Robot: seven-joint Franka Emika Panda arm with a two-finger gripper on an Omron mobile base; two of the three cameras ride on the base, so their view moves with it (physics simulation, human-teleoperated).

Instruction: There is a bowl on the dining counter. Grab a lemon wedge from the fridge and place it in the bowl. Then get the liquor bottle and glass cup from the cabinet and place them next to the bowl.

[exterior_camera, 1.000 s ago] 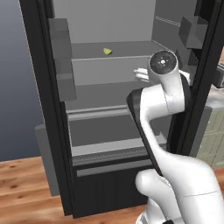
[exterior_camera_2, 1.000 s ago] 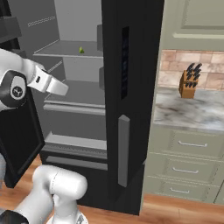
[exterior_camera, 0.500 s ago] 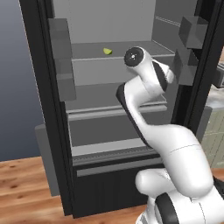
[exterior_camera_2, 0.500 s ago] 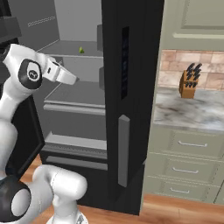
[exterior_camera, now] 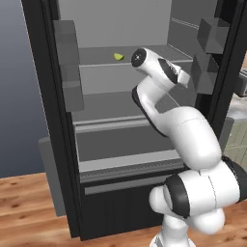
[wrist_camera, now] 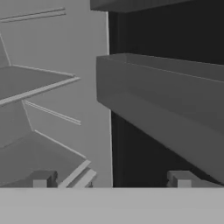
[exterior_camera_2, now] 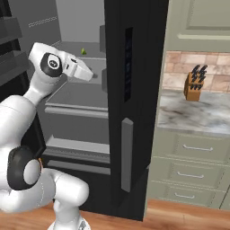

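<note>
The fridge [exterior_camera: 120, 120] stands open, and its inside is grey with flat shelves. The lemon wedge [exterior_camera: 118, 56] is a tiny yellow-green bit lying on the top shelf [exterior_camera: 96, 55], near the shelf's front edge, at about 12 o'clock from the middle of the left base view. In the right base view the same lemon wedge [exterior_camera_2: 83, 51] sits up at about 11 o'clock, small and alone on its shelf. The white arm [exterior_camera: 188, 140] rises from 5 o'clock in the left base view and bends up toward the fridge. Its hand is well away from the lemon wedge, out in front of the shelves, to the right and lower, and it is not touching it. In the right base view the gripper [exterior_camera_2: 90, 75] points to the right, toward the black door [exterior_camera_2: 130, 103], and sits lower than the lemon wedge. In the hand view the two finger tips [wrist_camera: 41, 178] stand far apart at 6 o'clock, so the claw is spread wide and there is nothing between them. That view looks at a grey door bin [wrist_camera: 166, 105] at 3 o'clock and at shelf edges at 9 o'clock. Off at 3 o'clock in the right base view a knife block [exterior_camera_2: 194, 84] stands on a marble counter [exterior_camera_2: 193, 114] above pale green drawers [exterior_camera_2: 193, 166].
</note>
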